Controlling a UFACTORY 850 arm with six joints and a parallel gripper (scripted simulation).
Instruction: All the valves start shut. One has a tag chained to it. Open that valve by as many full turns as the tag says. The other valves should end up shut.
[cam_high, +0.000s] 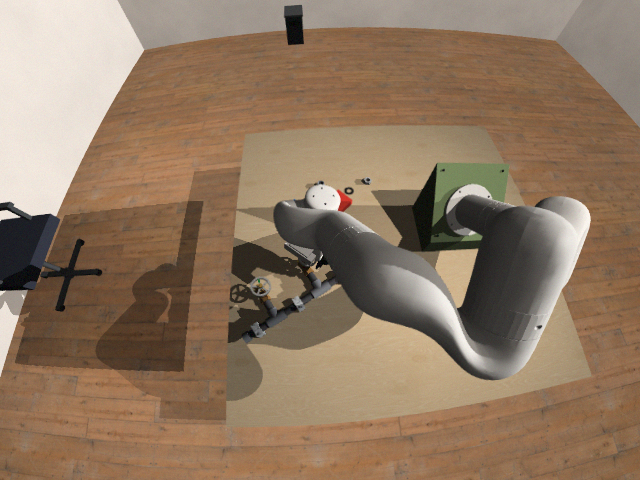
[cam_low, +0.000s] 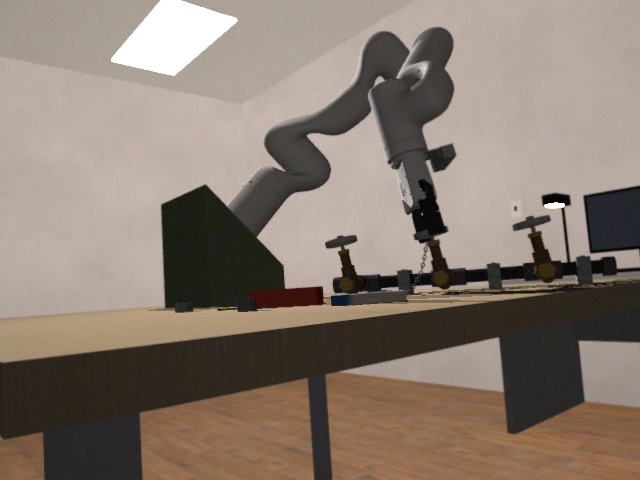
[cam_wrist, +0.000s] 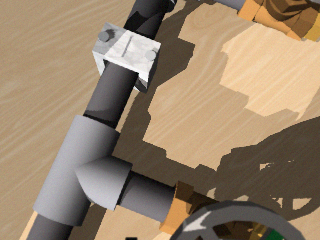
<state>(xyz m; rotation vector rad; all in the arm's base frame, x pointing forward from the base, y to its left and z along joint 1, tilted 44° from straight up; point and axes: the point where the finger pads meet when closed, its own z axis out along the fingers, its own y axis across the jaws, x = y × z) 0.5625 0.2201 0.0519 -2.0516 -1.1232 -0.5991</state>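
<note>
A dark pipe (cam_low: 475, 272) on the table carries three brass valves with grey handwheels. In the side view they are the left valve (cam_low: 345, 260), the middle valve (cam_low: 439, 263) and the right valve (cam_low: 537, 242). A thin chain (cam_low: 421, 266) hangs from the middle valve; I cannot read a tag. My gripper (cam_low: 430, 233) is open, tilted, with its fingertips at the middle valve's handwheel. In the wrist view that handwheel (cam_wrist: 240, 222) shows at the bottom edge, with the pipe tee (cam_wrist: 85, 175) and a white clamp (cam_wrist: 127, 50) beside it. From above, the arm hides my gripper; one valve (cam_high: 258, 278) shows.
The green base block (cam_high: 462, 206) stands at the back right. A red block (cam_high: 343, 200) and small nuts (cam_high: 366, 180) lie behind the pipe. In the side view a red bar (cam_low: 284, 297) and a blue-grey flat piece (cam_low: 368, 298) lie in front of it.
</note>
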